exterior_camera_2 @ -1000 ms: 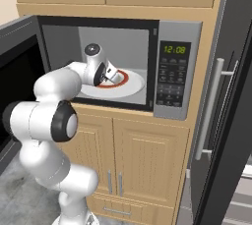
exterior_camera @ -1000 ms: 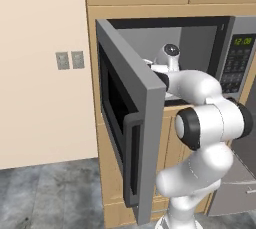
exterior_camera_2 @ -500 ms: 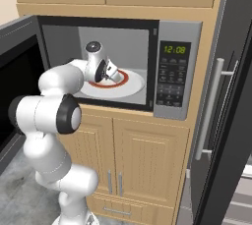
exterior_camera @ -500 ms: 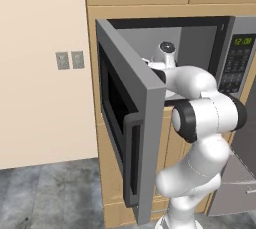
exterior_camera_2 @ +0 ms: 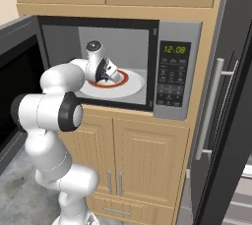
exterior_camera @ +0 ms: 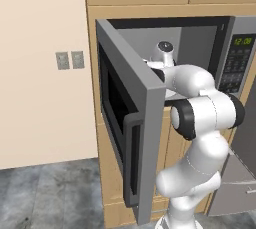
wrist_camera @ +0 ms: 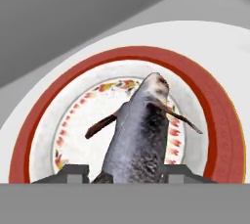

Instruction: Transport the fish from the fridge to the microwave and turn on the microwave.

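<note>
Fish (wrist_camera: 141, 135) tail hidden between hand (wrist_camera: 122, 171) fingertips.

**Where everything sits right now**

Microwave (exterior_camera_2: 123, 62) is built into the cabinets, door (exterior_camera: 127, 138) swung wide to the left. Inside, a plate (wrist_camera: 222, 120) sits on the turntable, with the fish (wrist_camera: 141, 135) lying on it, between the fingers (wrist_camera: 73, 173). Keypad (exterior_camera_2: 172, 79) is right of the cavity, fridge (exterior_camera_2: 231, 106) further right.
</note>
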